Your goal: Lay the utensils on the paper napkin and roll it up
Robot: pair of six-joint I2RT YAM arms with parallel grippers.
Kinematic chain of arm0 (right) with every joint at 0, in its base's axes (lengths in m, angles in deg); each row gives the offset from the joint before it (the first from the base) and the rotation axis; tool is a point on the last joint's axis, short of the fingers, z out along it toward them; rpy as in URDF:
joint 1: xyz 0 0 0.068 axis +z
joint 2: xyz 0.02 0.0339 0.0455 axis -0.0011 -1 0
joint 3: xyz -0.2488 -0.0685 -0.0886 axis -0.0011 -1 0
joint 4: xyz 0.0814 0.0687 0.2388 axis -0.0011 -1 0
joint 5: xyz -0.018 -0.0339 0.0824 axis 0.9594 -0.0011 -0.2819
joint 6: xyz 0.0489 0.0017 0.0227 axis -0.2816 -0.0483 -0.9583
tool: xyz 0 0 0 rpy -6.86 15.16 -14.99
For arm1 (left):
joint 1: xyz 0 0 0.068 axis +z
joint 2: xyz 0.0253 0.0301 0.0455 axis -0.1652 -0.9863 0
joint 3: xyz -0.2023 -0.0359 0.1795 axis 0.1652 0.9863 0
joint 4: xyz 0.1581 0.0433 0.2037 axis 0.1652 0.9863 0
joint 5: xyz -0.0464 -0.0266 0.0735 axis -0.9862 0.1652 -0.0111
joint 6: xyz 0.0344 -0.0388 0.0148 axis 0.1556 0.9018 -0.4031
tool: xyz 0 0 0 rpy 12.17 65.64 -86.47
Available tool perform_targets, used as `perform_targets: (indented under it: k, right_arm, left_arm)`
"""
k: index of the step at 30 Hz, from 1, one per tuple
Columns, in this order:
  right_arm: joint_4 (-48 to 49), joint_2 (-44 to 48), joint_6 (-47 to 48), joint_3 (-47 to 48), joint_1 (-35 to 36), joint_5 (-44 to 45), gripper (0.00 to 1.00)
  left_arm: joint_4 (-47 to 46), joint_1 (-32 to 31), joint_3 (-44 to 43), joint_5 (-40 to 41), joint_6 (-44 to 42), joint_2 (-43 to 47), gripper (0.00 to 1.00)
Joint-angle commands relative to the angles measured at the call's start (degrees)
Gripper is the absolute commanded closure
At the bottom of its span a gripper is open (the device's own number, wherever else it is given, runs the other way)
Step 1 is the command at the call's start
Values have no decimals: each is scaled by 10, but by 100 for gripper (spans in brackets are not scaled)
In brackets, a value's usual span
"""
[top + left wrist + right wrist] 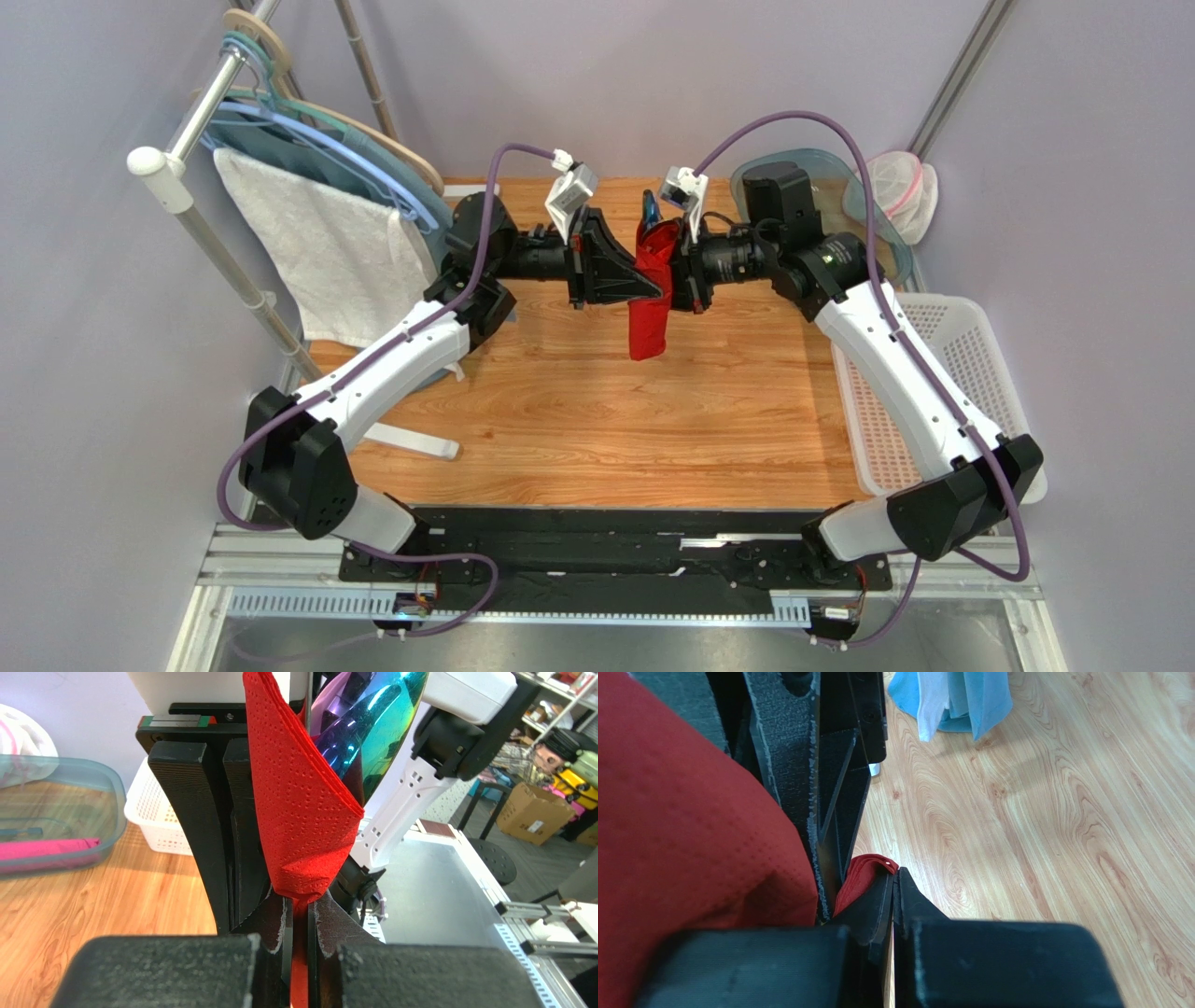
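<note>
A crumpled bright red paper napkin [650, 319] hangs above the light wooden table [631, 413] (slightly toward twelve o'clock from centre), left gripper [638, 286] at its nine o'clock, right gripper [679, 272] at three.

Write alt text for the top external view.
Above a wooden table, the left gripper pinches a bunched red paper napkin that hangs in mid-air, with the shut right gripper close against its other side. A white basket sits at the right.
</note>
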Motion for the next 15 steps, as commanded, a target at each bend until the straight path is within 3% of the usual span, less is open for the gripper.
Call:
perform_targets:
  k: [1,4,9,13,15]
  right_arm:
    - [28,7,-16,-5,-8,11,100]
    - [20,-5,-37,11,-38,57,96]
    - [-40,-30,-52,61,-118,110,71]
    - [-80,-17,-56,84,-156,147,58]
    - [-87,13,-67,74,-164,168,43]
  left_arm:
    - [-34,11,-34,55,14,-4,100]
    - [-25,21,-38,72,15,-7,100]
    - [19,36,-39,127,-3,-5,100]
    - [53,44,-36,172,-27,2,100]
    - [71,45,-37,201,-45,4,100]
